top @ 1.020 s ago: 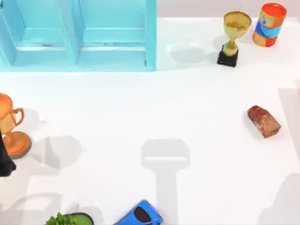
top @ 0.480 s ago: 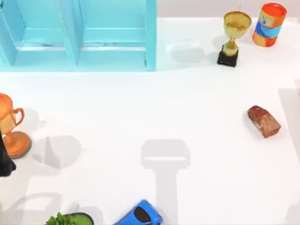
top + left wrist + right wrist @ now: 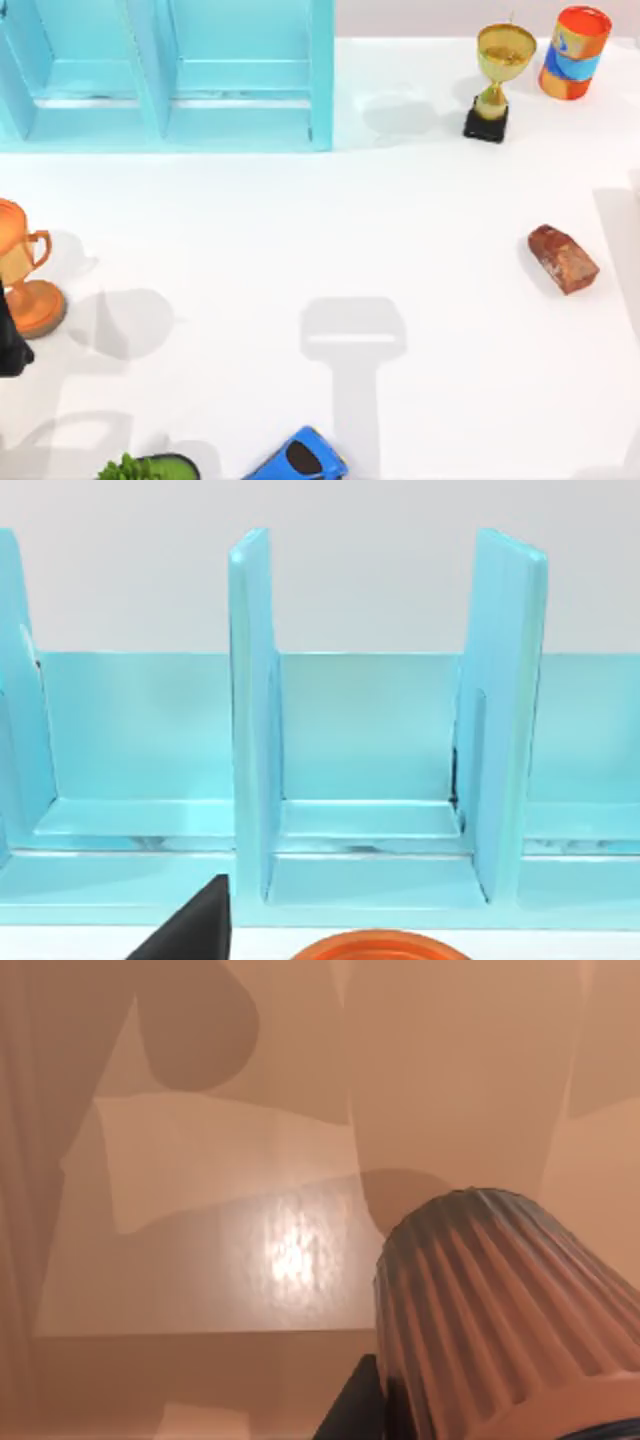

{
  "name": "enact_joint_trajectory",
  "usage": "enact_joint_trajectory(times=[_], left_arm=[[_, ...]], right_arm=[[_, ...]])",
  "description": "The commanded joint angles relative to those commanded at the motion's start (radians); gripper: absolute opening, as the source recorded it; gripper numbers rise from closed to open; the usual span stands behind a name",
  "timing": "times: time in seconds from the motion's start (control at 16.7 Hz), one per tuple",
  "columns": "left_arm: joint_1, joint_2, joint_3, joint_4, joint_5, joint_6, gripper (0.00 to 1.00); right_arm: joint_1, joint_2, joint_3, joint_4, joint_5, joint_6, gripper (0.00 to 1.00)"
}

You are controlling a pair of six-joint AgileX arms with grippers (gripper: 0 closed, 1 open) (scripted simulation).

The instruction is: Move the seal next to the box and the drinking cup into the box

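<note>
- Since the ribbed drinking cup (image 3: 505, 1305) sits right up against the right wrist camera with a dark finger (image 3: 350, 1415) pressed to its side, I judge the right gripper (image 3: 420, 1410) is clamped on it, carrying it above the table (image 3: 200, 1260).
- Cup hangs over bare tabletop crossed by shadows, so it is not in the box yet. Held high probably to clear the box walls on the way in.
- Seal (image 3: 563, 258) lies on its side toward the table's right, well apart from the box (image 3: 322, 70). Nothing touches it, so that half of the task is not yet started.
- Box stands at the far left of the table, open compartments split by upright dividers (image 3: 250, 730). The cup needs to go into one of these.
- Left gripper (image 3: 10, 350) is parked at the left edge just beside the orange trophy (image 3: 25, 270), facing the box. Apart or together: cannot tell.
- Gold trophy (image 3: 497, 75) and can (image 3: 573, 52) stand at the far right, near each other. They are distractors, out of the path.
- Toy car (image 3: 300, 458) and green plant (image 3: 135, 467) sit at the near edge, also out of the way.
- Risk: the ribbed, tapered cup could slip if the grip is shallow.
</note>
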Motion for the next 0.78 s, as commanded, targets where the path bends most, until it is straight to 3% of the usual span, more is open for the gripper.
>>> enact_joint_trajectory(times=[0.06,0.78], left_arm=[[0.0,0.0,0.0,0.0,0.0,0.0,1.0],[0.0,0.0,0.0,0.0,0.0,0.0,1.0]], right_arm=[[0.0,0.0,0.0,0.0,0.0,0.0,0.0],[0.0,0.0,0.0,0.0,0.0,0.0,0.9]])
